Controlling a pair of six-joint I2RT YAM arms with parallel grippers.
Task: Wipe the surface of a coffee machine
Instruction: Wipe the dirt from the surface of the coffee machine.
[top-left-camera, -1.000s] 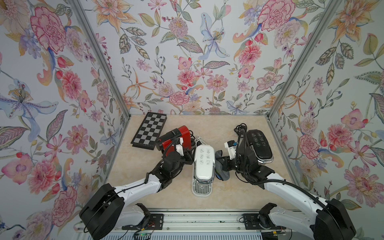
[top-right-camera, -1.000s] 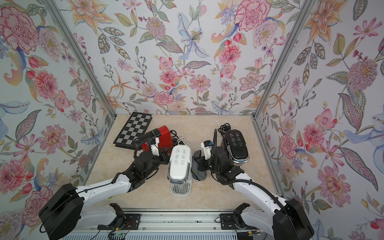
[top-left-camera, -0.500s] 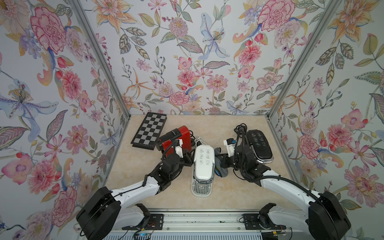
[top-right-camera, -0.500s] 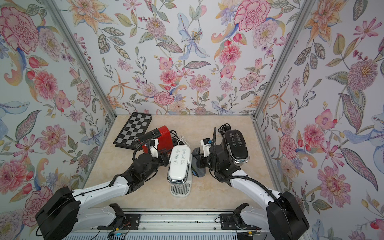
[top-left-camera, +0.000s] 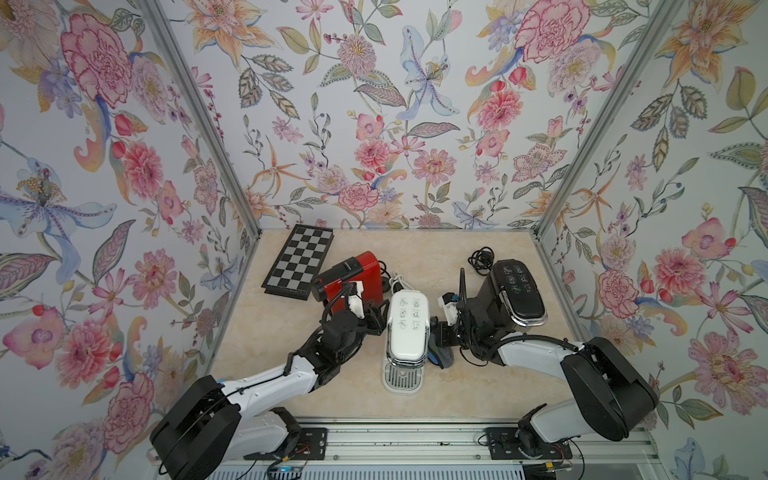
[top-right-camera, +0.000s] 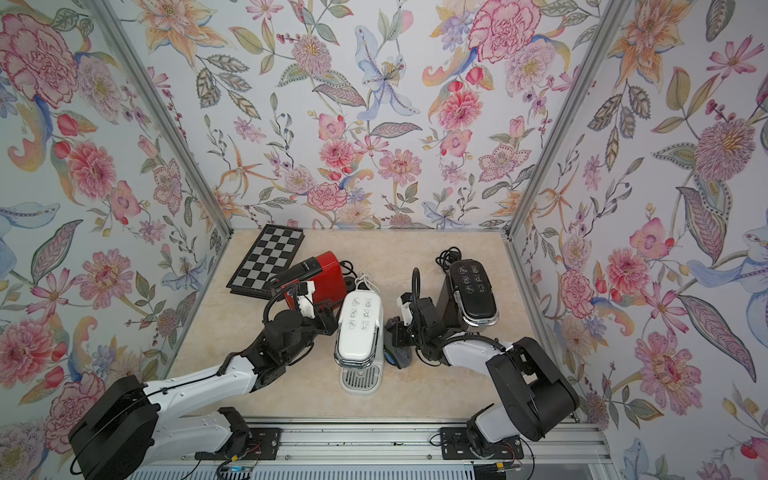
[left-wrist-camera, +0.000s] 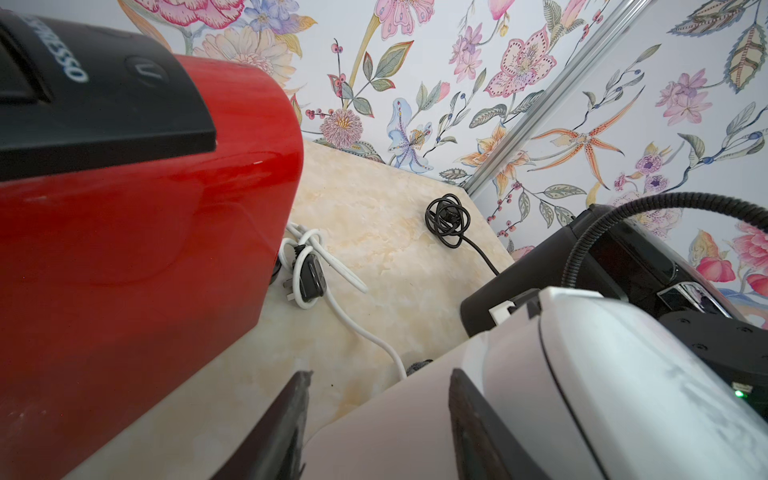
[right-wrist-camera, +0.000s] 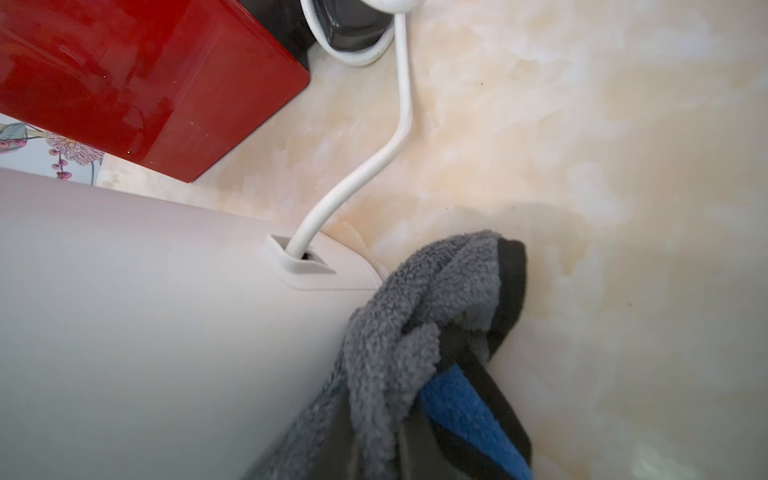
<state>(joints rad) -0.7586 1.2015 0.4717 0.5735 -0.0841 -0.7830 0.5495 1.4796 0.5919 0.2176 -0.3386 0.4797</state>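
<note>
We see a folded chessboard (top-left-camera: 299, 262) at the back left of the marbled tabletop (top-left-camera: 415, 249), just beside a red coffee machine (top-left-camera: 365, 266), and a black coffee machine (top-left-camera: 519, 291) standing to the right, its coiled black cord (top-left-camera: 482, 259) behind it.

Around the middle coffee machine (top-left-camera: 407, 328) on the bench (top-left-camera: 457, 395): second machine (top-left-camera: 361, 270) eleven o'clock, chessboard (top-left-camera: 301, 259) ten, third machine (top-left-camera: 519, 291) two, cloth (top-left-camera: 442, 359) four.

**Floral booth, beige counter (top-left-camera: 436, 249)**

Three walls (top-left-camera: 374, 124) papered in pink, orange and blue flowers on white. Silver metal posts (top-left-camera: 199, 112) run up both back corners. Counter is beige marbled, evenly lit, soft shadows. Grey metal rail (top-left-camera: 407, 440) along the front edge.
</note>
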